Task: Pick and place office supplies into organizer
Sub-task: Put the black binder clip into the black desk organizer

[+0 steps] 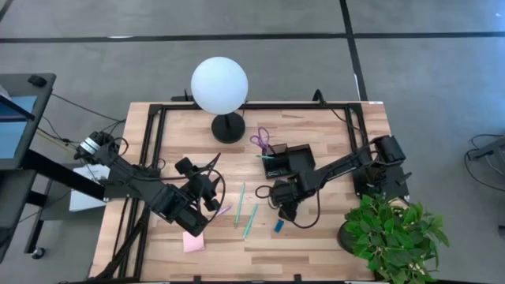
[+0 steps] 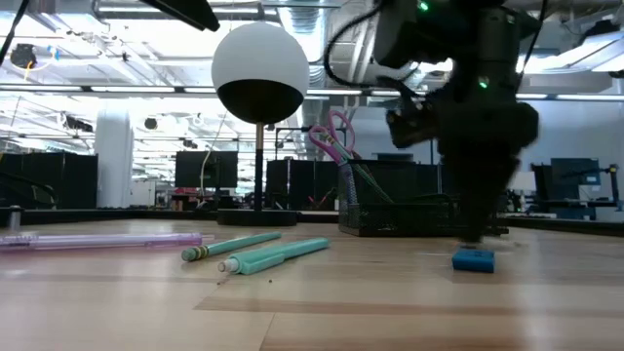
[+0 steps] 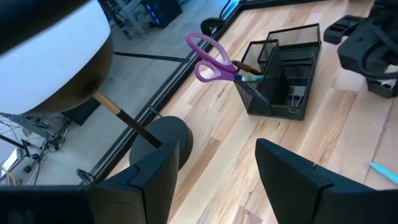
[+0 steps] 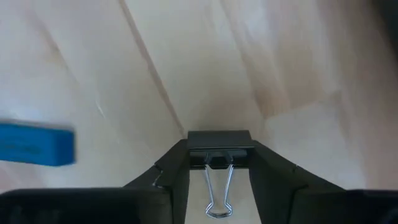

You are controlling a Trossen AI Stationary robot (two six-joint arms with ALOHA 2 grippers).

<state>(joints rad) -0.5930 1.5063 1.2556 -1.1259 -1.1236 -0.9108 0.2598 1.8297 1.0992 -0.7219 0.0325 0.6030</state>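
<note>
A small black clip (image 4: 219,143) is held just off the wooden table, and my right gripper (image 4: 219,163) points down over it and closes on it, just near of the black organizer (image 1: 288,162). A blue eraser (image 4: 34,144) lies close beside it. Purple-handled scissors (image 3: 208,59) stand in the organizer's cup. Two teal pens (image 1: 240,203) (image 1: 251,221), a purple pen (image 1: 223,211) and a pink pad (image 1: 193,241) lie flat on the table. My left gripper (image 3: 217,186) hangs open above the table's left half and holds nothing. My right gripper pinches the clip's black body (image 4: 199,142) between its two fingertips (image 4: 174,165), one on each end of the body. The fingers come from above, pointing down. The clip's wire loops (image 4: 217,186) lie in the gap between the fingers, and the clip is lifted just off the table.
A white globe lamp (image 1: 219,85) on a round black base (image 1: 229,128) stands at the far middle. A green potted plant (image 1: 394,233) fills the near right corner. A black frame (image 1: 154,134) runs along the table's left and far edges.
</note>
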